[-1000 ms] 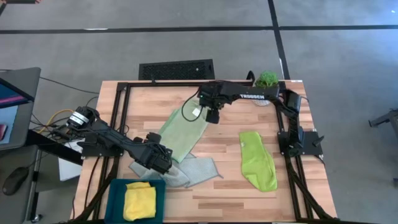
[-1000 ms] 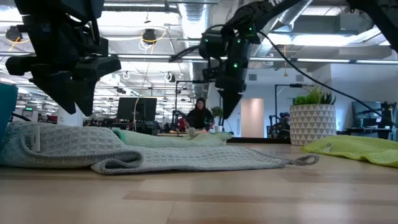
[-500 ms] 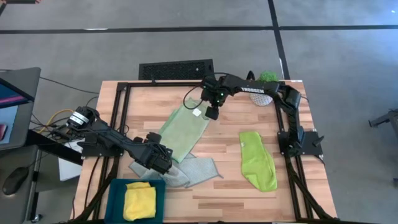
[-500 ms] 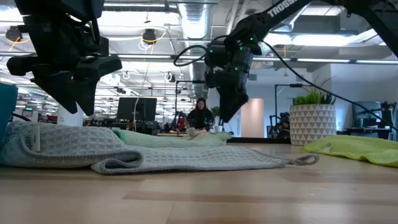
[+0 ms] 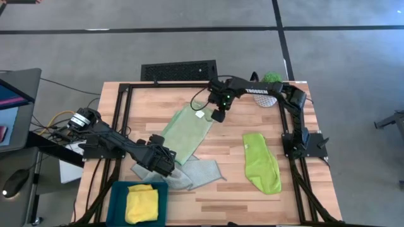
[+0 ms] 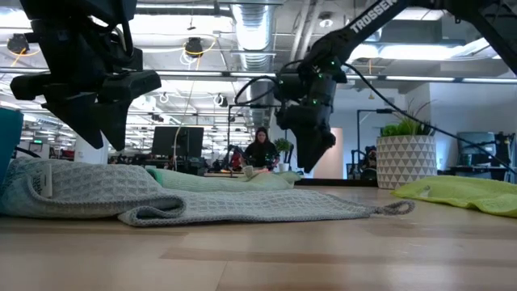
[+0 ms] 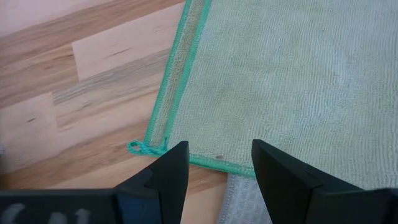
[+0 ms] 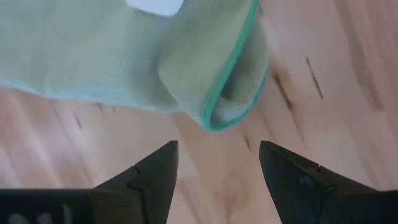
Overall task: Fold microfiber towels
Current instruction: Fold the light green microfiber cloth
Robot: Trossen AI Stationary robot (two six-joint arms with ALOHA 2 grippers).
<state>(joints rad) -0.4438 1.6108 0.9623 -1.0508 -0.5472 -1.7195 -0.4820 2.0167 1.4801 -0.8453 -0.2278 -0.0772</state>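
1. The sage green towel [image 5: 187,133] lies spread on the middle of the wooden table [image 5: 252,189]. Its far corner, with a white label, is curled over, and it was lying just as it does now a second ago.
2. The right gripper [image 5: 218,116] hovers over that curled corner with its fingers apart, holding nothing. A second ago it was slightly higher; it has since come down a little toward the towel.
3. The left gripper [image 5: 162,162] hangs above the towel's near corner, fingers apart and empty, unmoved since the earlier frame.
4. The pale grey-green towel [image 5: 199,171] lies crumpled under the sage one and is partly hidden by the left arm.
5. The lime green towel [image 5: 261,162] lies folded lengthwise, well apart to the right.
6. The bright yellow towel [image 5: 141,203] sits bunched in the teal bin [image 5: 117,200], which the picture's lower edge cuts off.
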